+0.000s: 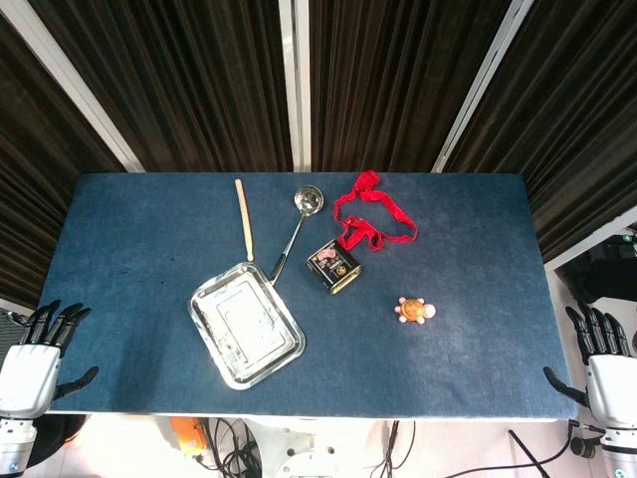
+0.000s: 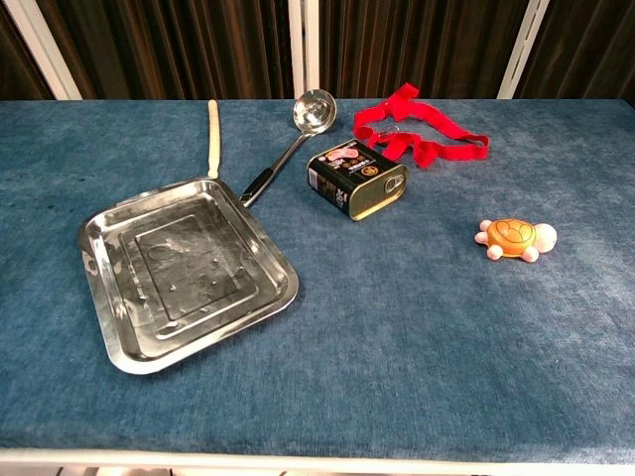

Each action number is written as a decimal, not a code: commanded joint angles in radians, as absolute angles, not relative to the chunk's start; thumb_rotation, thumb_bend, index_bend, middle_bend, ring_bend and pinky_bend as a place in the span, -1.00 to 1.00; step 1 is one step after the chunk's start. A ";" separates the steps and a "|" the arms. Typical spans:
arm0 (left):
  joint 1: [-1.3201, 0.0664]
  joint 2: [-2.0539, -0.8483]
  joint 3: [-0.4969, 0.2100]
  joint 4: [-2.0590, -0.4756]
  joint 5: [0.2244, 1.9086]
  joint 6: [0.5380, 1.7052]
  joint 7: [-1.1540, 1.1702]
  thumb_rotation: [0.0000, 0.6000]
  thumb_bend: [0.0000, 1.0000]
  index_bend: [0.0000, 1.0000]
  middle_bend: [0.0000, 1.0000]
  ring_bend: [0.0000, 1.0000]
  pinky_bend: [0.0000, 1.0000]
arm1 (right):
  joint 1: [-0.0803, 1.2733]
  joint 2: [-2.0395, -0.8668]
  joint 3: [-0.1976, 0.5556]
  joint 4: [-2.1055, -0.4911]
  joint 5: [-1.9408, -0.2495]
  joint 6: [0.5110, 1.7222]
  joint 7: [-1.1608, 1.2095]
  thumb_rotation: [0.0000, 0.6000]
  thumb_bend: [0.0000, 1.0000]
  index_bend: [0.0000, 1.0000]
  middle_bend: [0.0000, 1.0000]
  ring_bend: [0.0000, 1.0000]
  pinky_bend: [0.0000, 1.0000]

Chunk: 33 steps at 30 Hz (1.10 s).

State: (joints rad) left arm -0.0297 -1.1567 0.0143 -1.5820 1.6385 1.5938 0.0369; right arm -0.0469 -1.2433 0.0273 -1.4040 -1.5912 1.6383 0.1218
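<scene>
We list first the bench (image 1: pixel 139 219), covered in blue cloth, which carries every item below.

Next, the steel tray (image 1: pixel 246 326), shallow and rectangular, lying flat at about 8 o'clock from the bench's middle; it is the item nearest the left robot hand.

Red ribbon (image 1: pixel 372 217): a loose tangle at about 1 o'clock from the middle.

Ladle (image 1: pixel 295 228): steel bowl toward 12 o'clock, dark handle end just beside the tray's far corner.

Wooden stick (image 1: pixel 243 219): pale, lying lengthwise just left of the ladle, its near end close to the tray.

Meat tin (image 1: pixel 333 266): dark with a gold rim, on its side, between ladle handle and ribbon.

Toy turtle (image 1: pixel 414 311): orange, at about 4 o'clock from the tin, well apart from it; it is the item nearest the right robot hand.

We note the left robot hand (image 1: pixel 35 363) at the bench's 8 o'clock corner and the right robot hand (image 1: pixel 602 366) at the 4 o'clock corner, both with fingers apart, holding nothing.
</scene>
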 commanded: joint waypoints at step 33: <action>-0.033 -1.135 0.006 -1.563 1.611 1.580 -0.005 1.00 -0.73 -0.69 -0.74 -1.00 -0.81 | 0.410 -1.371 0.162 -1.612 -1.336 1.001 -0.493 1.00 -0.35 -1.00 -0.86 -1.00 -1.00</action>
State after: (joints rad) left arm -0.0338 -1.1351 0.0056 -1.5633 1.6116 1.5796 -0.0043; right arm 0.3535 -1.3086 0.1395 -1.6384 -1.4005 1.0577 -0.4279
